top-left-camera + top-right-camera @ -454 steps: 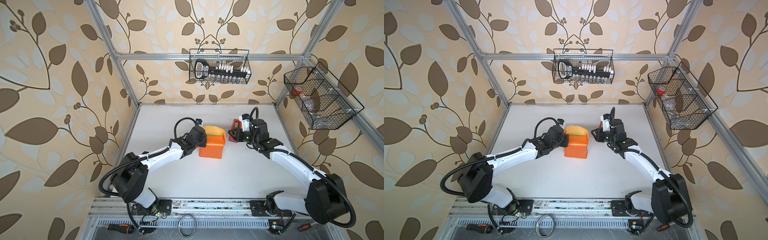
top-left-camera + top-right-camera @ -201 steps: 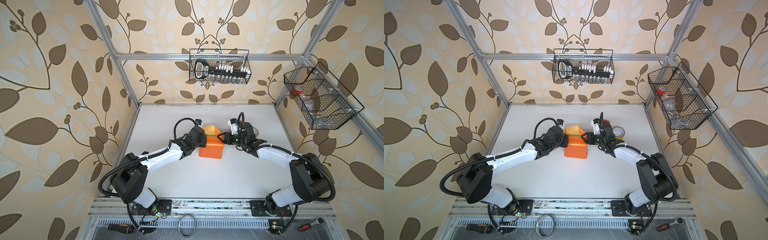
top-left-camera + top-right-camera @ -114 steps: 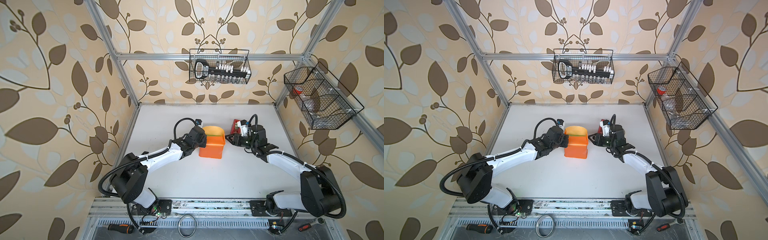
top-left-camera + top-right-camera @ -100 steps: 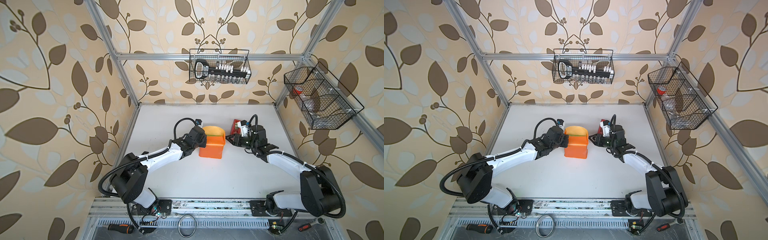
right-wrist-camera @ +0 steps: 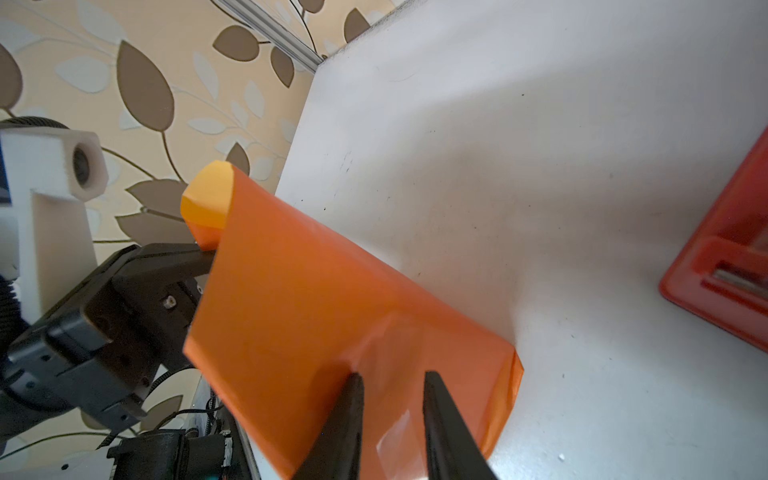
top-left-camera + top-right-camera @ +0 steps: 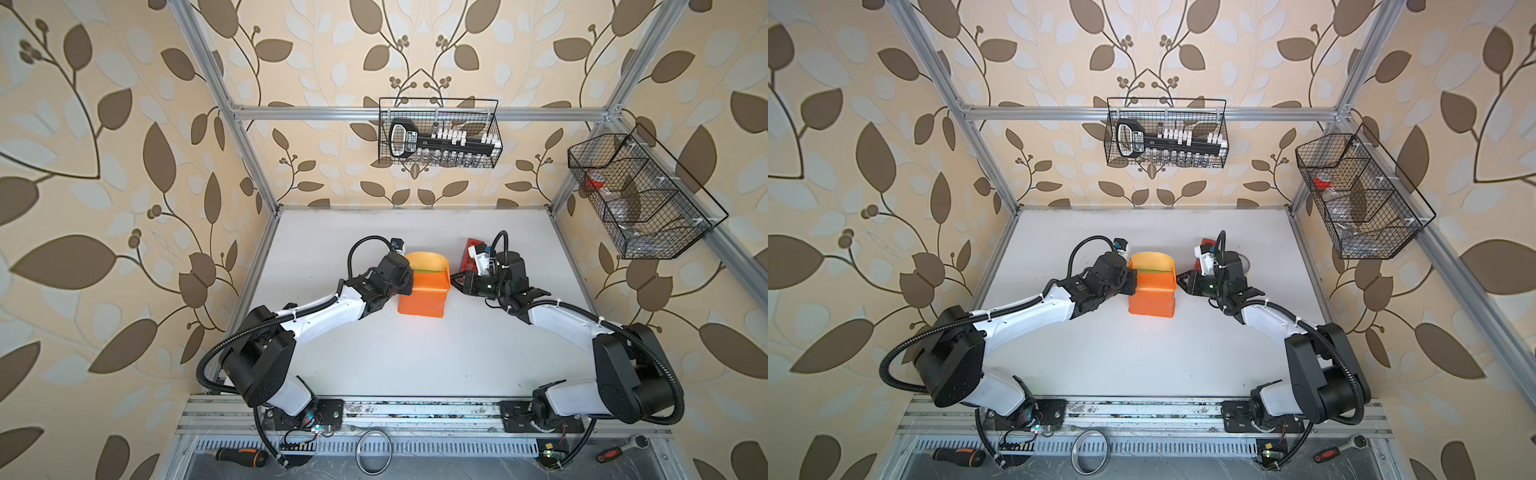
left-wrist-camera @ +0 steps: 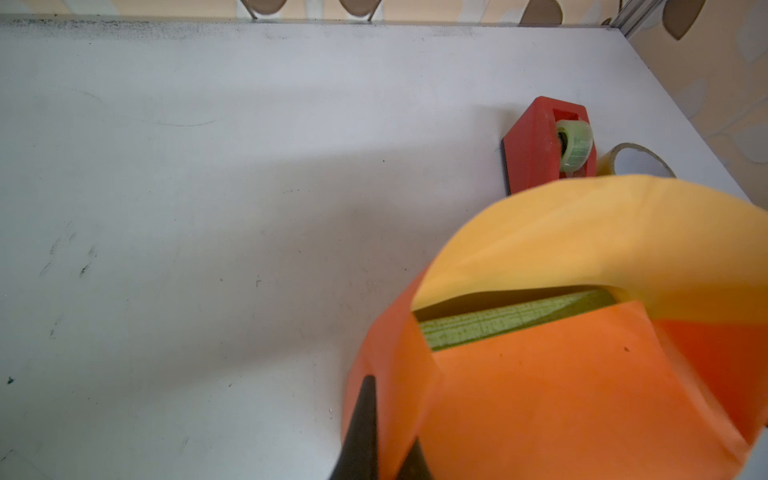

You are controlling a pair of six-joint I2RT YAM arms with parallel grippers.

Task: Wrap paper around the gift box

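The gift box (image 7: 511, 320) shows only as a green strip in the left wrist view; orange paper (image 6: 423, 293) covers the rest at mid-table in both top views. A yellow-tan flap of the paper (image 6: 1150, 261) curls up at the back. My left gripper (image 6: 405, 283) is at the box's left side, shut on an orange fold of the paper (image 7: 399, 374). My right gripper (image 5: 392, 376) is at the box's right side, its fingers (image 5: 351, 411) a little apart. Their tips rest against the paper there, and a glossy patch lies between them.
A red tape dispenser (image 6: 471, 254) stands just behind the right gripper, and a yellow tape roll (image 7: 636, 160) lies beside it. Wire baskets hang on the back wall (image 6: 438, 133) and the right wall (image 6: 640, 199). Tools lie below the table's front rail.
The right gripper has come left from the tape dispenser to the box's right side, and its jaws have narrowed. The left arm and the box have not moved.
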